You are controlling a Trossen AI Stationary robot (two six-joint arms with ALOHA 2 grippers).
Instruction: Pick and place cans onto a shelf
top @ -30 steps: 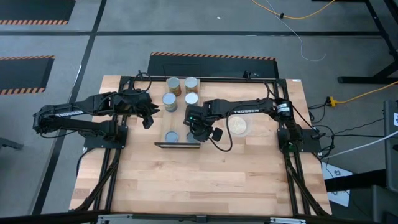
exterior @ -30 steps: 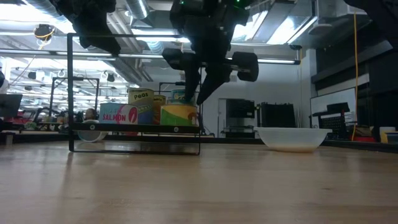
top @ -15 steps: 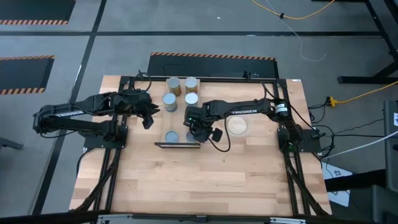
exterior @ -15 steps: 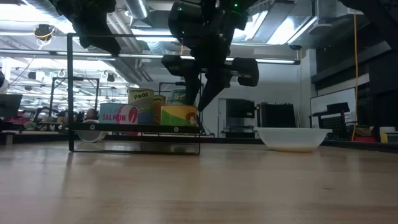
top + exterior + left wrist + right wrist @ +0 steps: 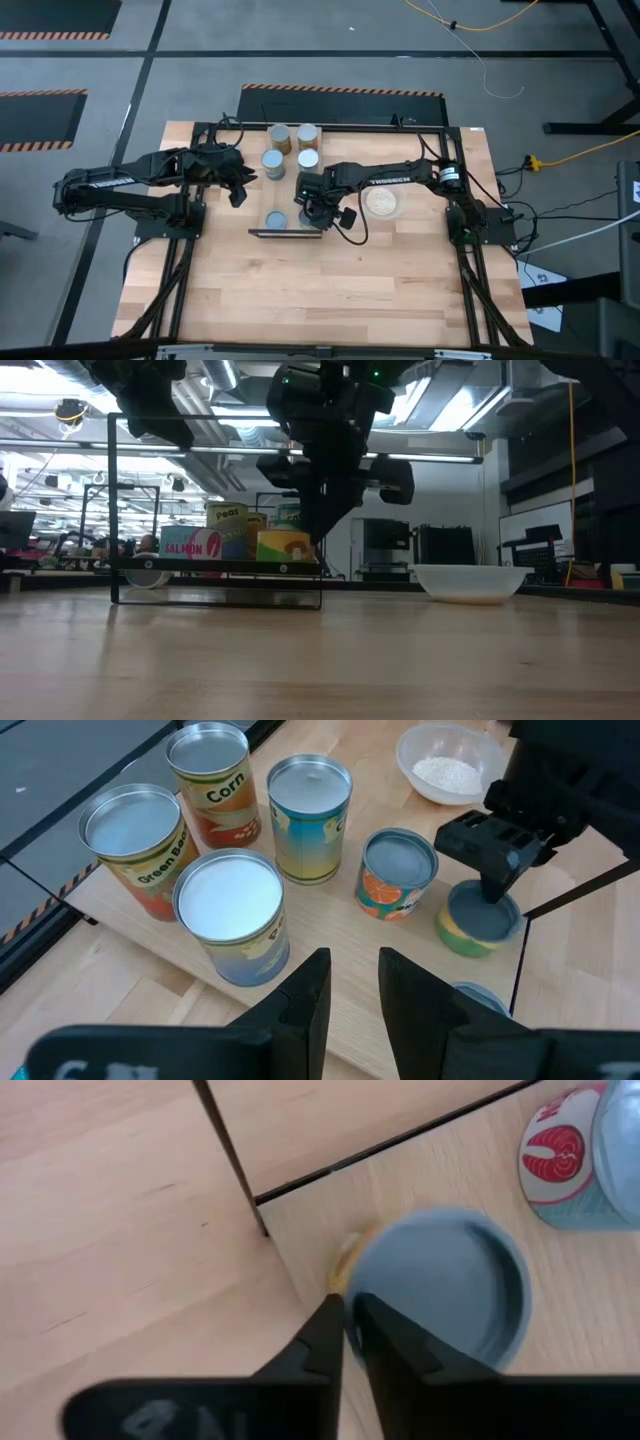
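The right gripper (image 5: 345,1330), fingers nearly together and grasping nothing, hangs at the rim of a yellow-sided can (image 5: 440,1285) standing by the shelf's (image 5: 285,232) right corner post.

Four cans (image 5: 289,148) stand clustered at the table's (image 5: 330,290) far middle. Just nearer, three low cans (image 5: 276,219) sit on the shelf (image 5: 285,232). A bowl (image 5: 383,203) lies right of the shelf. The left arm (image 5: 140,185) reaches in from the left.
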